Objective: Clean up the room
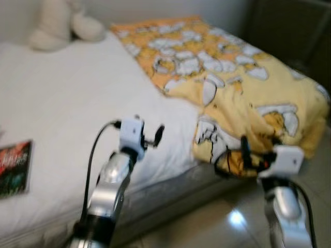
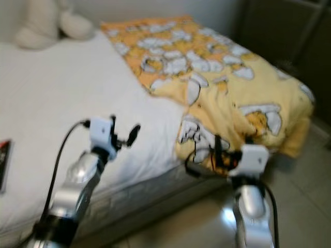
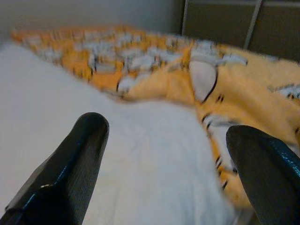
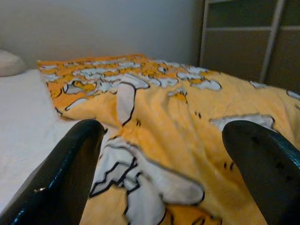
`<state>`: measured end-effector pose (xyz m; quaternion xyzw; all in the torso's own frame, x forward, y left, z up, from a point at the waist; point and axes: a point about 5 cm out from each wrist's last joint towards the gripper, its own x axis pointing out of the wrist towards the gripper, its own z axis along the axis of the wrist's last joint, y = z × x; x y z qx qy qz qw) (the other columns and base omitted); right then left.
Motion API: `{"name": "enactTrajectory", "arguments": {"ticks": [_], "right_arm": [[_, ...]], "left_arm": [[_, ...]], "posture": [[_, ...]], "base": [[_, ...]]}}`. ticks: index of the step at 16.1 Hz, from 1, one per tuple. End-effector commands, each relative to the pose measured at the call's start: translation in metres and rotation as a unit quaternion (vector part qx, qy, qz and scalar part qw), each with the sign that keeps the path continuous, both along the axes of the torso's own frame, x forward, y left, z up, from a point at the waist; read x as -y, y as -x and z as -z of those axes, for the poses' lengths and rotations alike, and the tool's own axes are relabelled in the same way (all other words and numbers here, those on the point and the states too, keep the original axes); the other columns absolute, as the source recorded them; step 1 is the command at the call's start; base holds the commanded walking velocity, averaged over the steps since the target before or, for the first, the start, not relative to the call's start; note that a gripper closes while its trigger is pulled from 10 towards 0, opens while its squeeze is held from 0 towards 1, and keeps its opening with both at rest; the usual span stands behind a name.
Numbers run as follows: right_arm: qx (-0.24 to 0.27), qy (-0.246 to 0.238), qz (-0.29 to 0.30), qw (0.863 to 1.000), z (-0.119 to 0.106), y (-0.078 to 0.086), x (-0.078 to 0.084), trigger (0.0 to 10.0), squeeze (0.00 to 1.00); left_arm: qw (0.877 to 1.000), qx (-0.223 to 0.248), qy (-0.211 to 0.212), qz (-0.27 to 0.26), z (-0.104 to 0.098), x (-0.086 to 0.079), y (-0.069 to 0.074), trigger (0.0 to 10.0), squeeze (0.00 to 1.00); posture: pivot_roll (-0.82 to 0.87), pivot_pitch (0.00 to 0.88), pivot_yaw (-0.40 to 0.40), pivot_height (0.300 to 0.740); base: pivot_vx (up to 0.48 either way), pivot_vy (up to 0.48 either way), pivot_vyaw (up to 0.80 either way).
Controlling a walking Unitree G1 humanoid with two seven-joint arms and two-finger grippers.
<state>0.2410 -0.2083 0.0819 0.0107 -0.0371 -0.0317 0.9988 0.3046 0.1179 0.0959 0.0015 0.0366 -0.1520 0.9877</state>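
Right hand (image 1: 243, 155) faces blanket (image 1: 243, 88) stretching toward wall.

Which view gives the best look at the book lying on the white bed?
The left eye view: the book lies flat near the sheet's left edge, its dark red-and-green cover mostly visible. The right eye view catches a thin sliver at the frame edge. The wrist views face the yellow blanket instead.

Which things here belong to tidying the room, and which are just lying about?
Part of the job:
- yellow blanket, bunched on the bed's right side
- left hand, open, over the white sheet
- right hand, open, at the blanket's edge

Just lying about:
- cream plush toy at the bed's head
- book on the sheet
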Motion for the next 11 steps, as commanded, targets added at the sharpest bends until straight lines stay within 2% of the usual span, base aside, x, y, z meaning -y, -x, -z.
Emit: {"name": "enactTrajectory", "arguments": {"ticks": [1,6,11], "right_arm": [[0.015,-0.006,0.011,1.000,-0.006,0.001,0.004,10.0,0.00],[0.011,-0.011,0.019,1.000,-0.002,0.007,0.004,10.0,0.00],[0.012,-0.005,0.025,1.000,-0.002,0.012,0.004,10.0,0.00]], "left_arm": [[1.000,-0.016,0.004,-0.016,0.003,-0.005,-0.003,10.0,0.00],[1.000,0.004,-0.028,0.009,-0.001,-0.001,-0.006,10.0,0.00],[1.000,0.008,-0.009,0.010,-0.003,0.005,-0.009,10.0,0.00]], "posture": [[-0.13,0.000,0.000,0.740],[-0.14,0.000,0.016,0.740],[-0.17,0.000,0.033,0.740]], "base": [[0.000,0.000,-0.54],[0.000,0.000,-0.53],[0.457,0.000,-0.52]]}}
